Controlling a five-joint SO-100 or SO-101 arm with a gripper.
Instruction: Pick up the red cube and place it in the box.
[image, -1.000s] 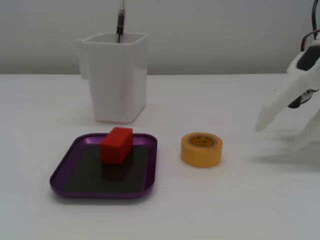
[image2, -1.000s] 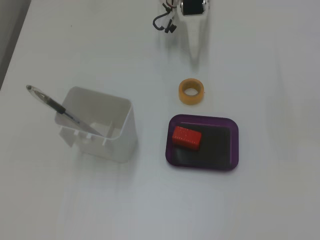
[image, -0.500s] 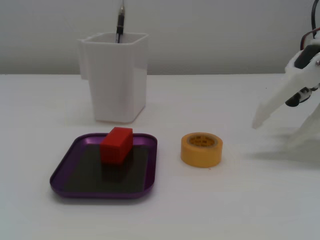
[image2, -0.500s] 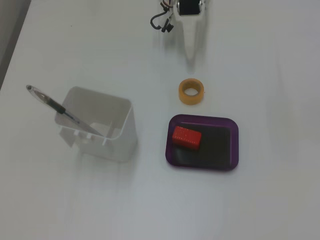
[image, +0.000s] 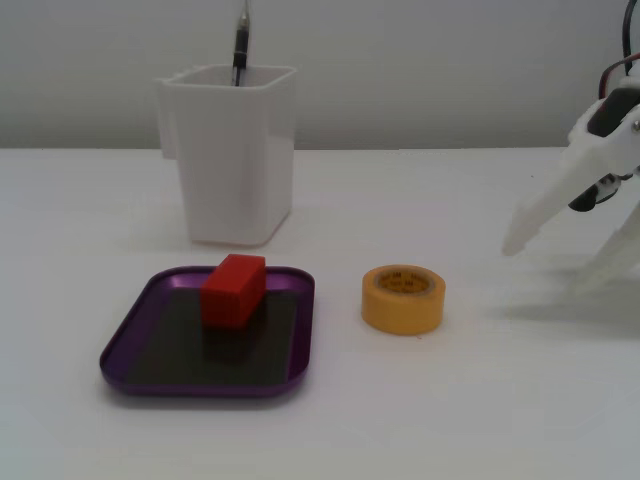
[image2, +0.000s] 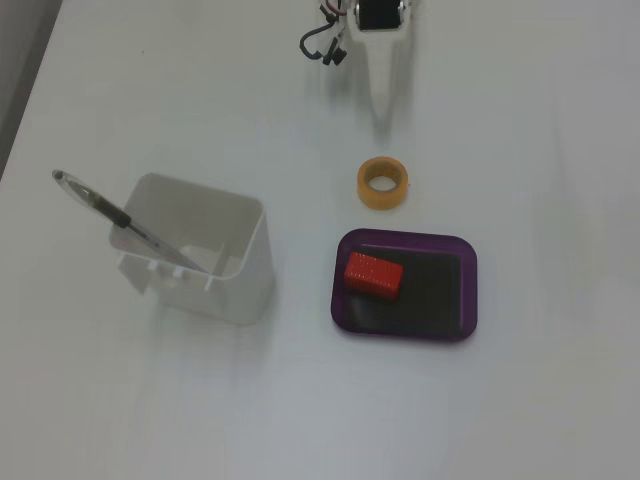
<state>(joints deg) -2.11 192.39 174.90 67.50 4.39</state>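
White two-finger gripper (image: 560, 262) at the right edge of a fixed view, fingers spread apart, empty and touching nothing; in a fixed view from above it appears at the top edge (image2: 381, 108), pointing toward the yellow tape roll (image: 403, 298) but apart from it. The red cube (image: 234, 290), a bright oblong block with ribbed top, lies inside the purple box (image: 130, 340) on its dark floor, toward the end nearest the white square cup (image: 228, 152), which holds a pen (image2: 120, 218).

Glossy red plastic cube (image: 234, 290); metallic purple box (image: 130, 350), matt floor.
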